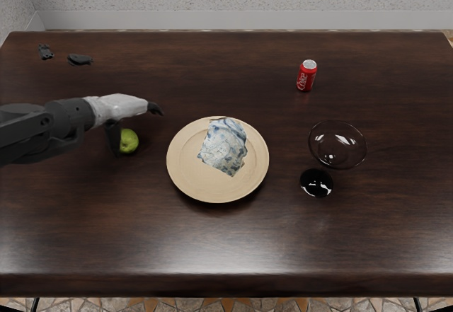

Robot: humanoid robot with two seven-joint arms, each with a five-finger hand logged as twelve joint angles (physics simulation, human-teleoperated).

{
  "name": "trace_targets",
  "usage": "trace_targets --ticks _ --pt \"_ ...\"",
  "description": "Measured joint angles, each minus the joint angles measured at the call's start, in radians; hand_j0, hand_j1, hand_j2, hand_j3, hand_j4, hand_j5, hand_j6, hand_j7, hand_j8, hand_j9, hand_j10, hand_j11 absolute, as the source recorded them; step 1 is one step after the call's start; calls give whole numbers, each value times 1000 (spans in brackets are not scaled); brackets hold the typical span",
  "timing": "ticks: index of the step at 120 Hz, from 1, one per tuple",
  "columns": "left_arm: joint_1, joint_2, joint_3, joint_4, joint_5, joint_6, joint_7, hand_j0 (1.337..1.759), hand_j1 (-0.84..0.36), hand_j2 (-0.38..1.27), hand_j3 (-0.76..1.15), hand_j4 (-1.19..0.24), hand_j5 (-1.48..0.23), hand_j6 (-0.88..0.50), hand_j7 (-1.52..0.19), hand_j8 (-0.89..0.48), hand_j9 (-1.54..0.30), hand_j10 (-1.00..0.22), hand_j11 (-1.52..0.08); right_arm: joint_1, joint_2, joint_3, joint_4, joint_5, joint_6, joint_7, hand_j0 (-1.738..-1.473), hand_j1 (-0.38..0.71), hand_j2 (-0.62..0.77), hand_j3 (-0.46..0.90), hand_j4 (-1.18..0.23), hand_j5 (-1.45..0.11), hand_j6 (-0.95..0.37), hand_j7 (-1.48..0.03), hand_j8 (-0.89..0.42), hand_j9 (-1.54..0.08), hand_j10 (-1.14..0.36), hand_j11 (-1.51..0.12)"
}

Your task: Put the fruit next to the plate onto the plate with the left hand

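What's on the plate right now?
A crumpled blue-and-white object lies on the plate; whatever is beneath it is hidden. The green fruit sits off the plate, by the left hand.

Cola logo (white script) on can [306, 76]

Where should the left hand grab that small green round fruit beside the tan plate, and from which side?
Probably grip the small green round fruit across its middle, from above and its left, where the left hand hovers: it is a plain ball, and the tan plate lies on its right.
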Motion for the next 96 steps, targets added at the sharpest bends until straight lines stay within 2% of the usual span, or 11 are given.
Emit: trace_targets --ticks 41,96 --pt "8 40 30 -55 5 71 24 1658 38 55 0 -265 -340 -266 -340 -266 -340 -265 -339 0 0 0 0 0 0 0 -1658 -349 0 0 0 0 0 0 0 0 0 0" --pt "7 38 70 -62 5 90 50 1658 12 60 0 -287 -368 -288 -368 -288 -368 -286 -368 0 0 0 0 0 0 0 -1658 -349 0 0 0 0 0 0 0 0 0 0"
